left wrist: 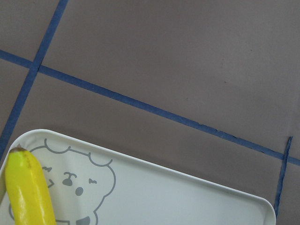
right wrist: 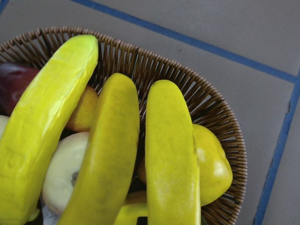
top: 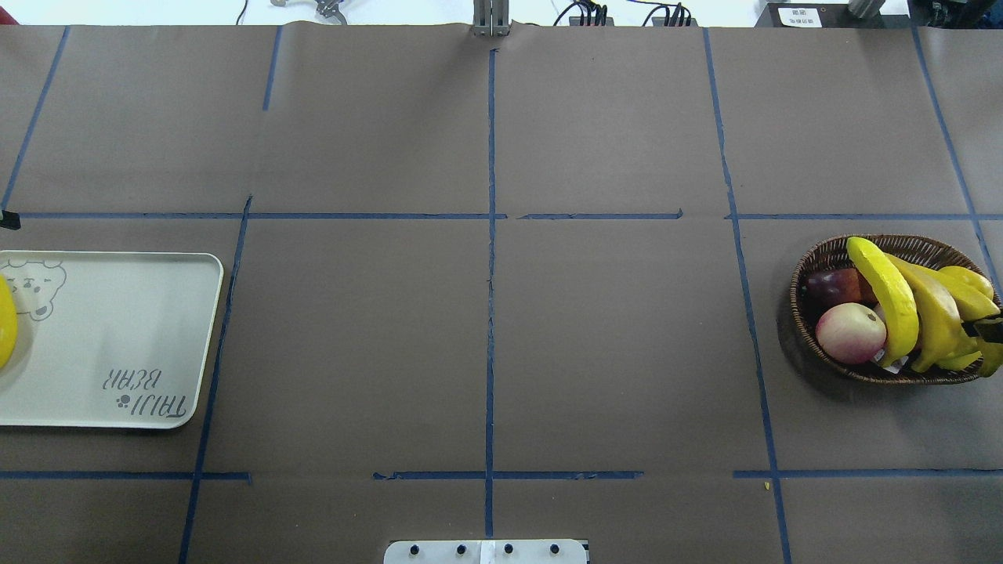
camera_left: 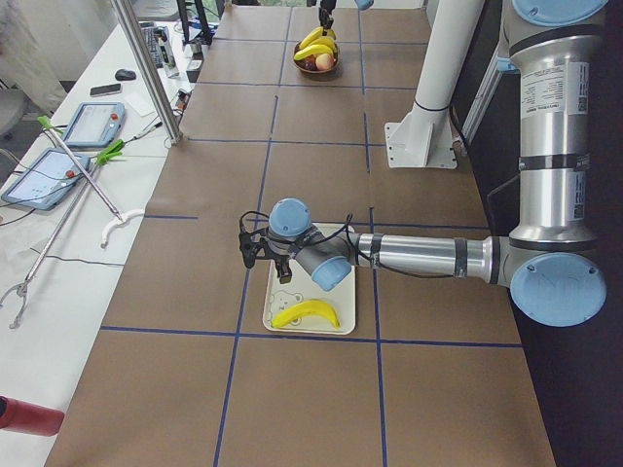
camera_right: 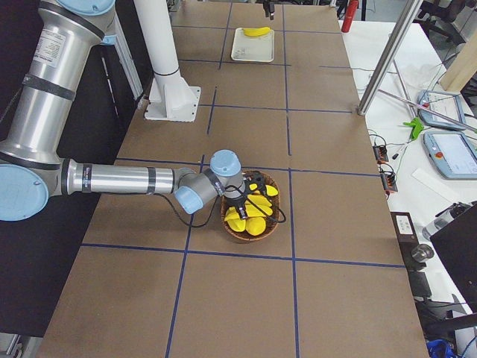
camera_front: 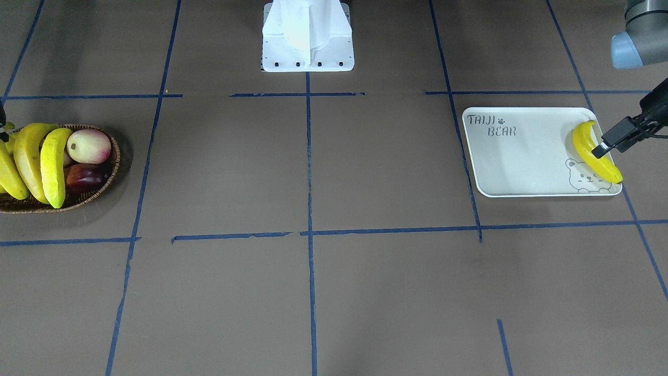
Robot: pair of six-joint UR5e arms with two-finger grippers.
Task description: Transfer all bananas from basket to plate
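At the left end of the table (top: 501, 352) you have the plate (top: 117, 337), flat on the brown paper and well in from the left edge, about midway between the near and far edges. Its TAIJI BEAR lettering sits at the corner toward the robot and the table's centre, and the bear drawing at the opposite corner. One lone banana (camera_front: 583, 140) lies on it along the short side nearest the table's left edge, with its dark tip by the bear drawing. The left pincer (camera_front: 608, 145) hangs beside that banana. In the front view its black fingers (camera_front: 620, 133) overlap the banana's middle, but they are well clear of it, and the pincer is released. The middle of the table carries only blue tape lines (top: 490, 235), with the robot's white base plate (top: 486, 552) at the near edge. At the right end, close to the right edge and level with the plate, stands the basket (top: 801, 313). It holds three bananas (right wrist: 112, 154) lying side by side across the other fruit, the one nearest the table's centre slightly greenish. Under and beside them are a pale pink apple (top: 850, 333), a dark red apple (top: 834, 286) and a yellow pear-shaped fruit (right wrist: 213, 164) against the wicker wall. The right pincer (top: 989, 329) is low over the outermost bananas. Only a black sliver of it shows from overhead, so you cannot tell whether it is released, clenched or gripping one.
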